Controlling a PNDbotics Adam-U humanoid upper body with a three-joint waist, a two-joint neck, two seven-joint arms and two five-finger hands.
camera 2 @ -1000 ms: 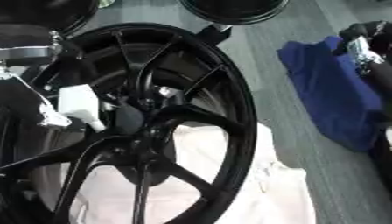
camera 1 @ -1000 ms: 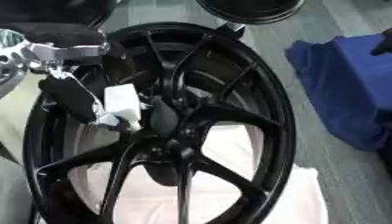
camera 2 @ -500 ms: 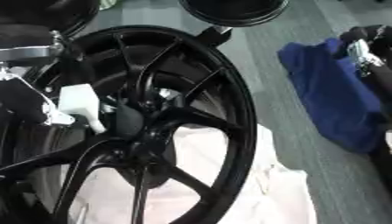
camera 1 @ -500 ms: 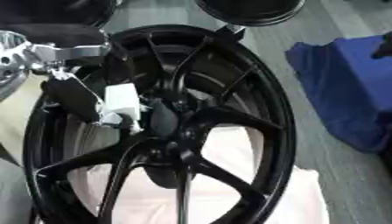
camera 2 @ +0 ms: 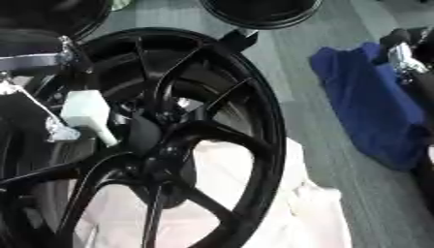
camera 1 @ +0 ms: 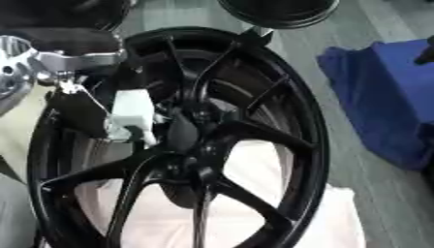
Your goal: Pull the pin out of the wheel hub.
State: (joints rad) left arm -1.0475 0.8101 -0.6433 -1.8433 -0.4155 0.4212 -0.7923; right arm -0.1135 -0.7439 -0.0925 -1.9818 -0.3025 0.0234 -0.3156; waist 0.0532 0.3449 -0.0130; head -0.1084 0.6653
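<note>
A black multi-spoke wheel (camera 1: pixel 254 135) lies on a white cloth, filling most of both views. Its hub (camera 2: pixel 157 131) sits left of centre, and a small pale glint (camera 2: pixel 182 102) shows just above it; I cannot make out the pin itself. My left arm comes in from the upper left with a silver wrist (camera 1: pixel 51 60). My left hand (camera 1: pixel 131 114) is at a white block with a tapered tip over the spokes, right beside the hub. Its dark fingers blend into the wheel. My right hand (camera 2: pixel 404 48) shows only partly at the right edge, over the blue cloth.
A blue cloth (camera 2: pixel 364 101) lies on the grey floor right of the wheel. The white cloth (camera 2: pixel 297 213) spreads under the wheel's lower half. Another black rim (camera 1: pixel 275 9) stands at the top, and a second dark rim (camera 2: pixel 51 14) at the upper left.
</note>
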